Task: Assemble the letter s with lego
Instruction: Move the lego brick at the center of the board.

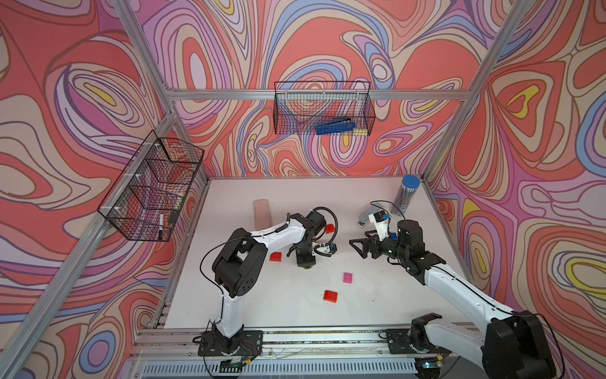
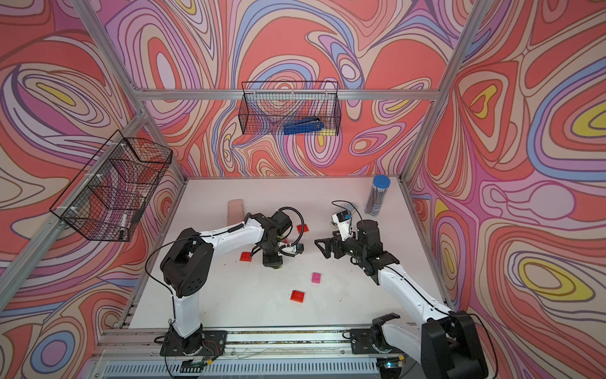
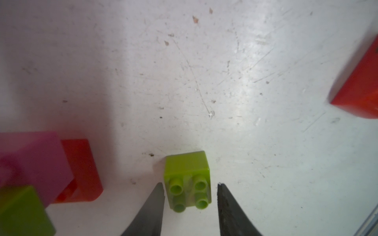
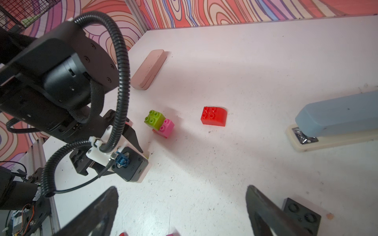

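**Left wrist view.** My left pincer (image 3: 190, 184) points down at the tabletop (image 3: 225, 81) near its middle. Its two fingers (image 3: 155, 208) stand a little apart, one on each side of a single lime green brick (image 3: 187, 173). The brick rests studs-up on the surface. I see a thin gap between it and each finger, so the pincer is narrow but grips nothing.

**Right wrist view.** Just beside the left pincer stands a small stack (image 4: 160, 125): a second lime piece on a pink one, and the pink on a red one. A red curved brick (image 4: 213, 116) lies studs-up, apart from the stack, on the side towards the far edge. My right pincer (image 4: 182, 189) is spread wide and empty, held above the tabletop on the right-edge side and aimed towards the left arm. A black brick (image 4: 302, 216) lies just beside one of its fingers. A pale blue-grey stapler (image 4: 337, 116) sits nearer the right edge.

**Top views.** Both show a red brick (image 1: 275, 256) near the left pincer on its left-edge side. A second red brick (image 1: 331, 295) and a lone pink brick (image 1: 348, 278) lie near each other but apart, towards the near edge. A pink case (image 1: 261, 215) lies towards the far edge, left of the middle. A tube with a blue lid (image 1: 406, 197) stands in the far right corner.
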You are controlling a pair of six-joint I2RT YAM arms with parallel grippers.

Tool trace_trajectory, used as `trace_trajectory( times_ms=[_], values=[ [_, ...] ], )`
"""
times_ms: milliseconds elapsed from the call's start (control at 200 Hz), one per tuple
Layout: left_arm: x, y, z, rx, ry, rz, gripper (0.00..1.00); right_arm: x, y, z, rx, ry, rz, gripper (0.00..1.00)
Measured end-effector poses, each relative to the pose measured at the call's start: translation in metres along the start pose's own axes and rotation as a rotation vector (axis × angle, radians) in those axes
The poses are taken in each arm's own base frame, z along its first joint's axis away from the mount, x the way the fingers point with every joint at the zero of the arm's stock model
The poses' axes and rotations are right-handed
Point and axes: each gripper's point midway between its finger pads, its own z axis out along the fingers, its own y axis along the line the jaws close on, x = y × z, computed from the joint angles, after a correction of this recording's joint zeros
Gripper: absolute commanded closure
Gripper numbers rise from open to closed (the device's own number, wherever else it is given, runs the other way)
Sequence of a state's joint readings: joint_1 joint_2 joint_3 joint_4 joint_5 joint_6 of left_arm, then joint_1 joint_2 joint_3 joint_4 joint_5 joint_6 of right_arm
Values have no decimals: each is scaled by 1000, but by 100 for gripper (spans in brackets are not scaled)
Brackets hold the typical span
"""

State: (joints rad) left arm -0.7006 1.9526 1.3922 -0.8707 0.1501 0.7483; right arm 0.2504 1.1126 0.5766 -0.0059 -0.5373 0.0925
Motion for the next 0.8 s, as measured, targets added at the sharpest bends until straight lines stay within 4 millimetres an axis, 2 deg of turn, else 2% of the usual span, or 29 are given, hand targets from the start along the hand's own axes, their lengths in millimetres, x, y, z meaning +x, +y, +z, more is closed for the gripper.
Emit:
trace_trajectory(
  times_ms=[100,240,351,436,561,636,721,801],
  values=[
    [-1,1,-2,-2,-1,11,47,-3,1,-1,1,3,-14,2],
    [0,3,-2,-14,6,17,41,-19,1,-1,5,-18,-70,2],
    [1,5,-8,-33,7,16,36,-25,-3,5,14,-10,-121,2],
    [-2,4,-22,-56,-24,11,33,-24,-9,14,15,19,-161,2],
    [-2,-2,-56,-95,-114,-22,30,-23,-18,31,8,75,-238,3],
    [2,-4,-73,-109,-162,-65,23,-23,-22,42,-14,107,-290,3],
    [13,-3,-81,-110,-195,-134,19,-24,-25,56,-54,147,-348,2],
    [24,-4,-80,-96,-213,-199,17,-27,-28,69,-92,176,-391,3]
  ],
)
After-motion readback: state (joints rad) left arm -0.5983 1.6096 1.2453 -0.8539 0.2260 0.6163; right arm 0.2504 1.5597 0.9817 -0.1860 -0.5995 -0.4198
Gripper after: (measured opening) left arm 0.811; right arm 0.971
